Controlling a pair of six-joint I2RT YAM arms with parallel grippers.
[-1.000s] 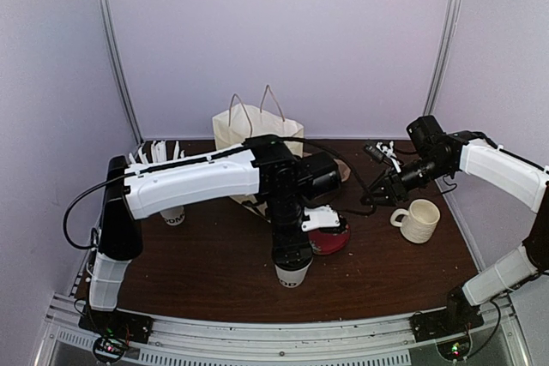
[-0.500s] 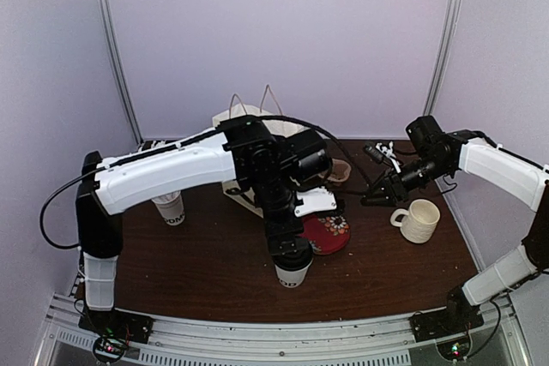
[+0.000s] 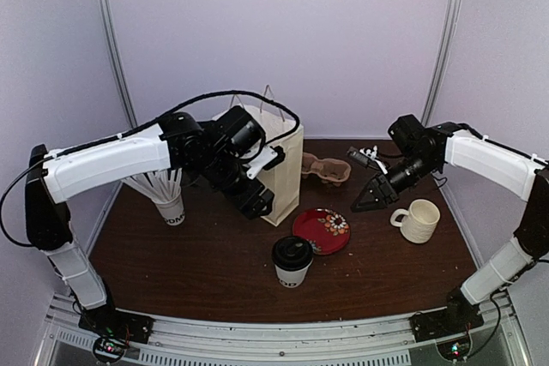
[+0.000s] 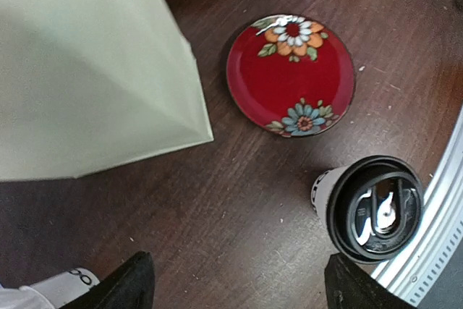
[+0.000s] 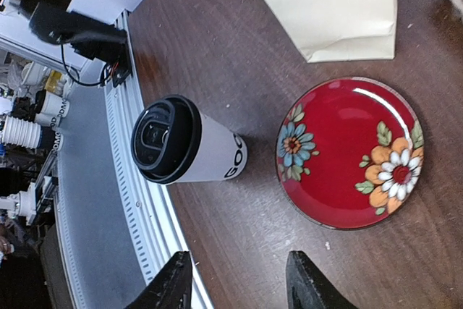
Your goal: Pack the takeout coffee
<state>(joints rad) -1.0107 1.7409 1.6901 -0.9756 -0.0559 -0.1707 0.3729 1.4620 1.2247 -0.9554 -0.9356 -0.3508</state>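
Observation:
The takeout coffee (image 3: 292, 262) stands upright near the table's front edge, a white paper cup with its black lid on. The left wrist view has it at lower right (image 4: 372, 208); in the right wrist view it lies at left (image 5: 184, 146), dark letters near its base. My left gripper (image 3: 258, 205) hangs open and empty beside the paper bag, up and left of the cup; its fingertips (image 4: 134, 280) frame bare table. My right gripper (image 3: 367, 201) is open and empty too, right of the red plate, with fingertips (image 5: 170, 284) over bare wood.
A cream paper bag (image 3: 280, 165) stands at mid-table. A red flowered plate (image 3: 322, 231) lies just behind the cup. A ribbed mug (image 3: 418, 220) sits right. A paper cup of white sticks (image 3: 170, 203) stands left. A cardboard cup carrier (image 3: 326, 169) lies at the back.
My left arm has lifted off the lidded cup and swung back and left to the bag's side. The right gripper has edged slightly left and down.

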